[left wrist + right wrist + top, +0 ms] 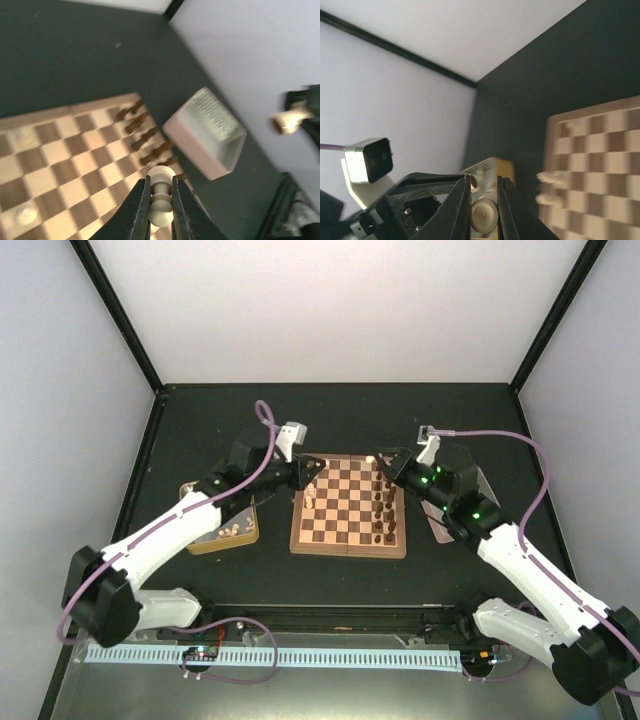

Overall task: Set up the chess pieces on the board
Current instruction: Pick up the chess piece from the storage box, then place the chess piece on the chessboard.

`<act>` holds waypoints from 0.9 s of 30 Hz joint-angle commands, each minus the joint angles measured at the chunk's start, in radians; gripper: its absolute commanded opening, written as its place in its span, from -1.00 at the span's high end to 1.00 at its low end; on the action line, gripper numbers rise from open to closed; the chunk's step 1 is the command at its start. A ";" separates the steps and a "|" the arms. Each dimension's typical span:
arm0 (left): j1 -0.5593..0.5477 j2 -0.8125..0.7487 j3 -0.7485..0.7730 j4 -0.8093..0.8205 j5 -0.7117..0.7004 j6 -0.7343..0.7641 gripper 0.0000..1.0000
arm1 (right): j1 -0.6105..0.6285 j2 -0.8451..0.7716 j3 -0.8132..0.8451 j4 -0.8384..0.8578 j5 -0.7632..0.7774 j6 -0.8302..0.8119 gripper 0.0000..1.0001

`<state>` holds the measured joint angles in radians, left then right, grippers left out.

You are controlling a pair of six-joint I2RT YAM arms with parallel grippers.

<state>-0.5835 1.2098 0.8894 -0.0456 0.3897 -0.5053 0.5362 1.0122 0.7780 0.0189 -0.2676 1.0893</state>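
The board (pixel 349 505) lies mid-table. Several dark brown pieces (pixel 384 506) stand along its right side, and a few pale ones (pixel 312 496) stand near its left edge. My left gripper (pixel 316 470) hovers over the board's far left corner. In the left wrist view it (pixel 161 196) is shut on a pale cream piece (pixel 161 176) above the board (pixel 75 165). My right gripper (pixel 383 464) hovers over the far right corner. In the right wrist view it (pixel 484 212) is shut on a pale cream piece (pixel 483 216), with the board (pixel 600 160) to its right.
A gold-tan tin (pixel 228 527) holding pale pieces lies left of the board and also shows in the right wrist view (pixel 492 172). A silver-grey tray (pixel 207 132) lies right of the board, partly under the right arm (pixel 440 525). Black frame posts and white walls surround the table.
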 commanded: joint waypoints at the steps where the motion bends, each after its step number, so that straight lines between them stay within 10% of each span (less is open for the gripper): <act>1: -0.056 0.137 0.124 -0.365 -0.200 0.131 0.97 | -0.005 -0.074 0.017 -0.306 0.288 -0.264 0.77; 15: -0.096 0.683 0.653 -0.750 -0.449 0.094 0.94 | -0.007 -0.128 -0.057 -0.349 0.374 -0.289 0.76; 27: -0.077 0.834 0.740 -0.780 -0.485 0.070 0.92 | -0.008 -0.155 -0.068 -0.363 0.384 -0.298 0.74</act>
<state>-0.6731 2.0132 1.5703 -0.7929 -0.0647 -0.4194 0.5323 0.8692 0.7238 -0.3450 0.0902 0.8078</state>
